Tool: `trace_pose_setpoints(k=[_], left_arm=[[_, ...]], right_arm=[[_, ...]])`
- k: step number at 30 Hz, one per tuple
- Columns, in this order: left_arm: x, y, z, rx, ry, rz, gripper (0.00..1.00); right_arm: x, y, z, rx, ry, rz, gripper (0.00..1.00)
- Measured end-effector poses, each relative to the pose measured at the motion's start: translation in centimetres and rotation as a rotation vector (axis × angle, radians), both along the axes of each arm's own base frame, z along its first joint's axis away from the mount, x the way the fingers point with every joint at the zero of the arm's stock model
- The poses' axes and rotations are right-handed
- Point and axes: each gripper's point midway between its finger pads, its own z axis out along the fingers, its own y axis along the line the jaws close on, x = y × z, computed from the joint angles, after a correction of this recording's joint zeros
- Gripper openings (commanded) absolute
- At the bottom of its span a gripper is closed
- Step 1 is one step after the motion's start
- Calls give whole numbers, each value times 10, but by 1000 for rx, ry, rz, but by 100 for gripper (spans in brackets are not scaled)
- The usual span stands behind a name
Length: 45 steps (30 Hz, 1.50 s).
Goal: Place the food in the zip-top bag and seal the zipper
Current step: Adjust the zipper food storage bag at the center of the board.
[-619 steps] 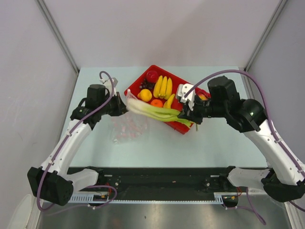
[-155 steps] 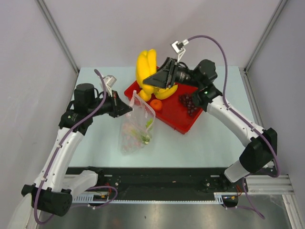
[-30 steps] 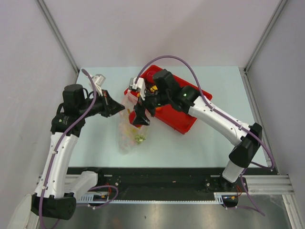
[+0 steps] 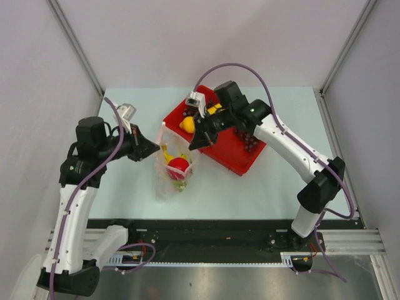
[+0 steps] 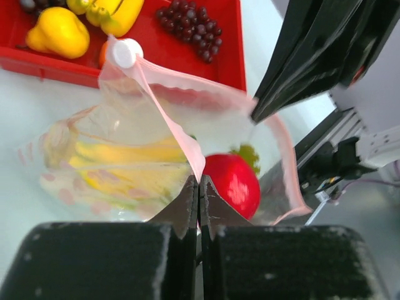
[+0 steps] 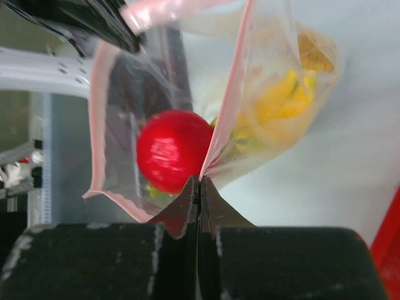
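Note:
The clear zip-top bag (image 4: pixel 173 178) hangs from my grippers left of the red tray, its mouth held open. A red apple (image 4: pixel 178 165), yellow bananas (image 4: pixel 165 153) and a green stalk lie inside. My left gripper (image 4: pixel 153 150) is shut on the left side of the pink zipper (image 5: pixel 169 119). My right gripper (image 4: pixel 192 145) is shut on the right side of the zipper (image 6: pixel 228 94). The apple (image 5: pixel 232 181) (image 6: pixel 172 150) shows through the mouth in both wrist views. A lemon (image 4: pixel 187 124) and dark grapes (image 4: pixel 250 140) lie in the tray.
The red tray (image 4: pixel 228 150) sits at the middle back, tilted, just right of the bag. The white zipper slider (image 5: pixel 124 53) is at the far end of the mouth. My right arm reaches across the tray. Grey walls close in the table.
The red apple now lies in the bag. My right gripper has come up out of the mouth and shut on the right rim. The left gripper still holds the left rim.

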Motion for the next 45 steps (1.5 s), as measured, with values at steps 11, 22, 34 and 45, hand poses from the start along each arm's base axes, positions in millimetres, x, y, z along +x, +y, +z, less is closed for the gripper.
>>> trace_pose_setpoints(k=[11,22,34,45], left_arm=[[-40,28,53,197,-287,19,0],[-31,42,-43,315,-2,16,0],[-19,43,-18,367,-31,-29,0],[-18,58,-28,460,-28,-1,0]], right_arm=[[-26,13,97,218,-109,77,0],[-20,37,49,76,-60,141,0],[71,6,21,51,-4,-49,1],[70,13,14,102,45,-28,89]])
